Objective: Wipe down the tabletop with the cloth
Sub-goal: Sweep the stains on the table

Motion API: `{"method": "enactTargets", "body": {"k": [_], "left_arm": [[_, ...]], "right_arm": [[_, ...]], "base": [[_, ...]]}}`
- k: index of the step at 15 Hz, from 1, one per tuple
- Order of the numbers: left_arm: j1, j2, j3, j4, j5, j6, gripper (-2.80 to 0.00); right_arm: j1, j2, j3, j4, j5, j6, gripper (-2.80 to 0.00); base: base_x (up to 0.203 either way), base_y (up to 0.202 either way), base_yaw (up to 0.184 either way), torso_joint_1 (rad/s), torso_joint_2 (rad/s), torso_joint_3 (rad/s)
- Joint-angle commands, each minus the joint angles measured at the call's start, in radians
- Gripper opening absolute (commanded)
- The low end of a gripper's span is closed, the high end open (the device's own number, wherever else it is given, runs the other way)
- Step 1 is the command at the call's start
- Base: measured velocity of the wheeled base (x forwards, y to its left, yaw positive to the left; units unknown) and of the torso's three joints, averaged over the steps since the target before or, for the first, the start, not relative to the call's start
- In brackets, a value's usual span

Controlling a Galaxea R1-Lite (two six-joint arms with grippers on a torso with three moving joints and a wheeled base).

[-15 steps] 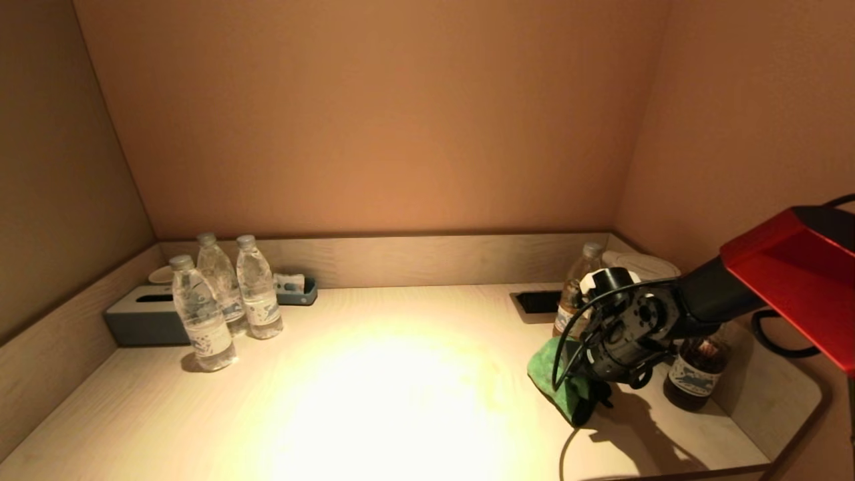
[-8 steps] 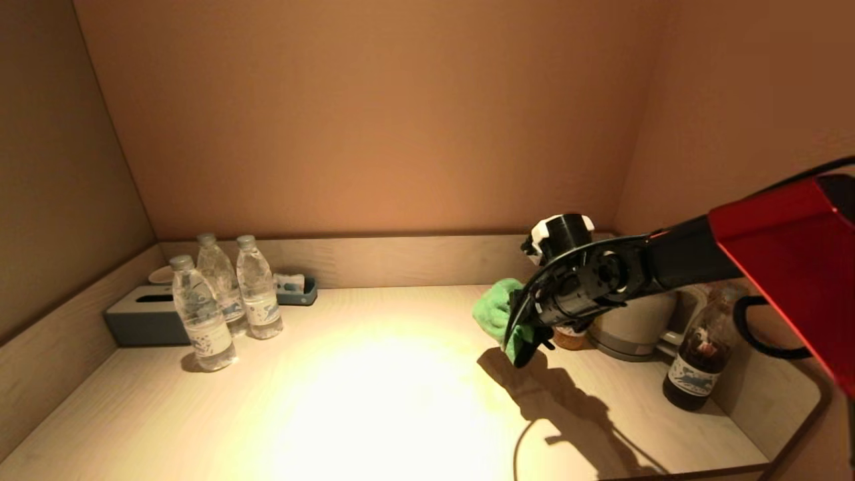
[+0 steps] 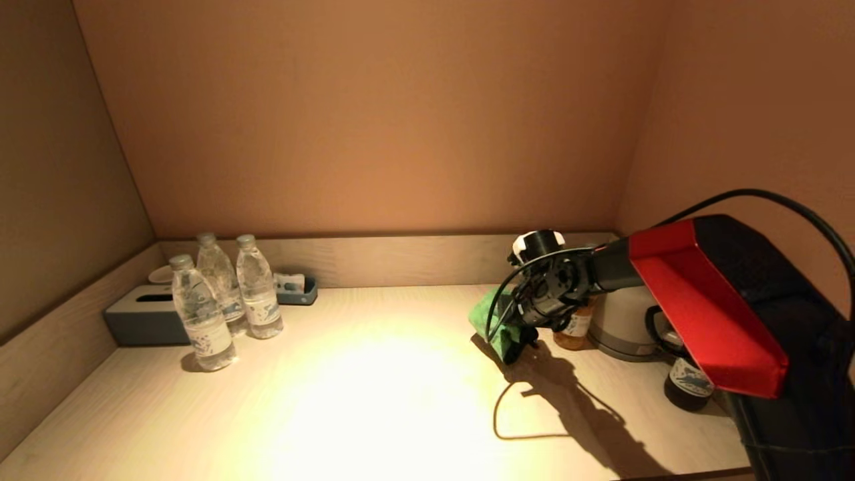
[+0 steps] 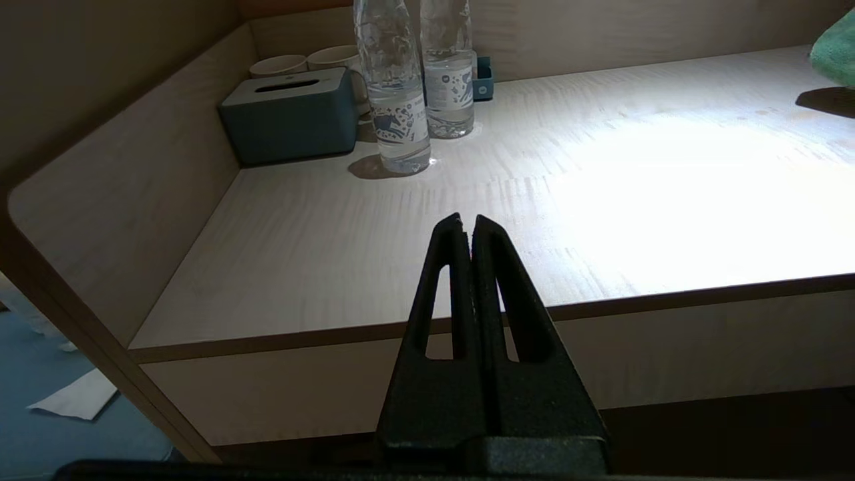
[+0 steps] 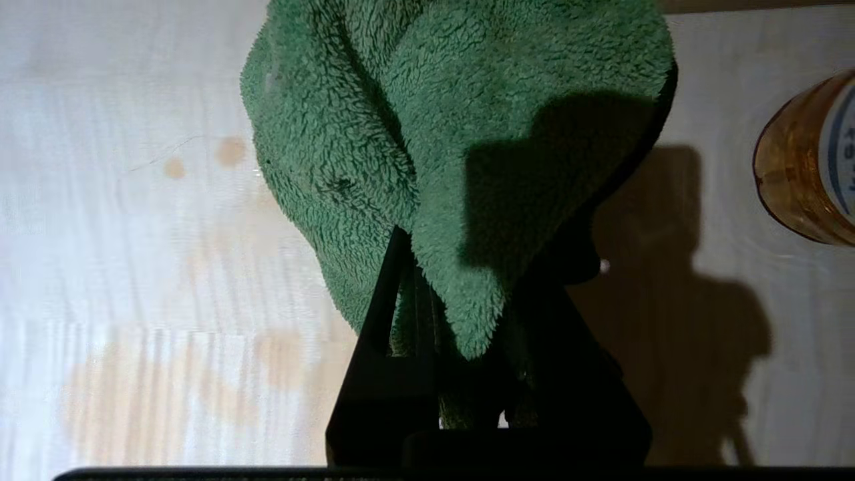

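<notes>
Between my right tool's [image 3: 511, 334] fingers I have the cloth [image 5: 461, 153] pinched: a green, fluffy terry rag, bunched and folded, draped over the fingertips and hiding most of them. It is held up off the counter [image 3: 374, 394] toward the back right. Pale brown stains [image 5: 230, 152] mark the wood just beside the tool. An amber bottle [image 5: 811, 160] stands close on its other side, with a kettle [image 3: 618, 321] beyond. My left tool [image 4: 467, 230] hangs at the counter's front edge, fingers pressed together, holding nothing, facing the water bottles [image 4: 414, 87] and tissue box [image 4: 290, 117].
</notes>
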Motion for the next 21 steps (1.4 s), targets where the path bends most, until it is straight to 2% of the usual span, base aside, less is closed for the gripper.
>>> {"method": "enactTargets", "body": {"k": [1, 8, 12, 14, 19, 21], "left_arm": [[0.001, 0.001, -0.001, 0.000, 0.000, 0.001, -2.80], [-0.001, 0.001, -0.001, 0.000, 0.000, 0.001, -2.80], [0.001, 0.001, -0.001, 0.000, 0.000, 0.001, -2.80], [0.001, 0.001, -0.001, 0.000, 0.000, 0.001, -2.80], [0.001, 0.001, 0.000, 0.000, 0.000, 0.001, -2.80], [-0.001, 0.001, -0.001, 0.000, 0.000, 0.001, -2.80]], "right_arm": [[-0.020, 0.069, -0.044, 0.040, 0.002, -0.003, -2.80], [-0.031, 0.147, -0.070, 0.040, 0.002, 0.002, -2.80], [-0.012, 0.091, 0.044, 0.089, 0.009, 0.008, -2.80], [-0.009, 0.088, 0.048, 0.089, 0.011, 0.008, -2.80], [0.079, -0.149, 0.342, 0.080, 0.066, 0.008, -2.80], [0.121, -0.190, 0.384, 0.080, 0.080, 0.008, -2.80]], "base": [[0.000, 0.000, 0.000, 0.000, 0.00, 0.000], [0.000, 0.000, 0.000, 0.000, 0.00, 0.000], [0.000, 0.000, 0.000, 0.000, 0.00, 0.000], [0.000, 0.000, 0.000, 0.000, 0.00, 0.000], [0.000, 0.000, 0.000, 0.000, 0.00, 0.000], [0.000, 0.000, 0.000, 0.000, 0.00, 0.000]]}}
